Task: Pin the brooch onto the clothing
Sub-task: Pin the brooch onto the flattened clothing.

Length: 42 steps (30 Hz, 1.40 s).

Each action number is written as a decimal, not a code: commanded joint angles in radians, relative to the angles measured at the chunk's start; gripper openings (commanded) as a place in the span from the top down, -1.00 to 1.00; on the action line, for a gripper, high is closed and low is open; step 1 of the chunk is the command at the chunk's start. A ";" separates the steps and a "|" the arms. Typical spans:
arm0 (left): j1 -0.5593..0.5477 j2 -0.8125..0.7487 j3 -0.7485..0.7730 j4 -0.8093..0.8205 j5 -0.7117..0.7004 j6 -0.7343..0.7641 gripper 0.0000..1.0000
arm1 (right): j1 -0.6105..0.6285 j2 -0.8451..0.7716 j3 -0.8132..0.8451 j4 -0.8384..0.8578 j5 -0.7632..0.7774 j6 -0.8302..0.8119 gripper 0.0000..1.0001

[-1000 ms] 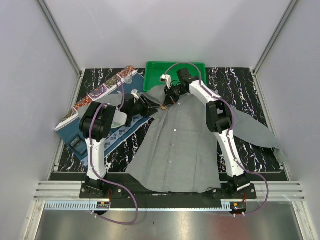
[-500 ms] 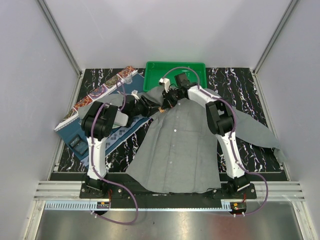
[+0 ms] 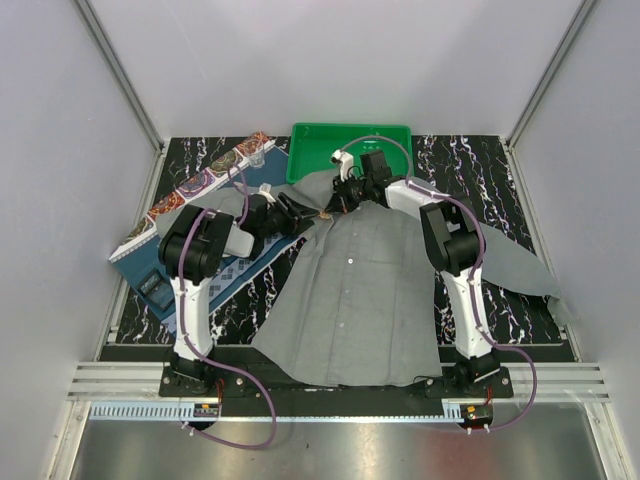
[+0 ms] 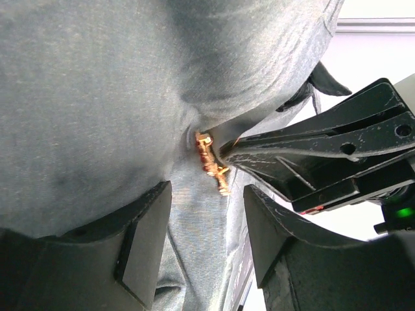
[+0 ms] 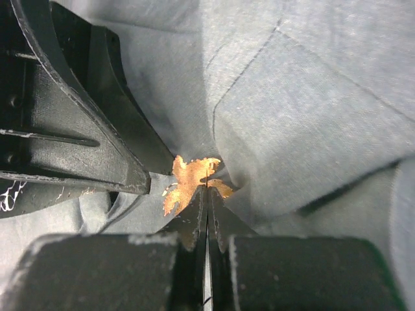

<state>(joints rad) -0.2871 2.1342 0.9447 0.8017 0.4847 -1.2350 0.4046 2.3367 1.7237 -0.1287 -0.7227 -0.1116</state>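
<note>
Big grey shirt (image 3: 360,290) lies spread on the table (image 3: 480,170), soft and limp, likely to bunch when pushed; green tray (image 3: 310,128) sits behind its collar, contents not clear past the arms; left gripper (image 4: 207,194) has jaws apart either side of a cloth fold, right gripper (image 5: 207,210) is closed tight on the brooch (image 5: 191,181) at that fold near the collar: tiny, light, stiff, probably slippery, best pinched by its edge

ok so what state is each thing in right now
shirt, spread out front up, cloth bunched near the collar
brooch, lying against the shirt; pinned or not, cannot tell
right gripper, shut on the brooch
left gripper, open, shirt cloth and the brooch in its gap
</note>
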 commanded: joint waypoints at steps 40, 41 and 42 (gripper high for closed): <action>0.008 0.187 0.129 0.268 0.023 -0.060 1.00 | 0.050 -0.047 0.074 -0.077 0.005 -0.022 0.71; 0.012 0.184 0.126 0.258 0.022 -0.052 1.00 | 0.042 -0.042 0.088 -0.089 -0.004 -0.017 0.56; 0.016 0.182 0.123 0.257 0.023 -0.046 1.00 | 0.033 -0.039 0.103 -0.106 -0.017 -0.001 0.44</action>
<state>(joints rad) -0.2802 2.3070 1.0485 1.0092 0.5045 -1.3098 0.4450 2.3241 1.7458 -0.1791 -0.6613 -0.1455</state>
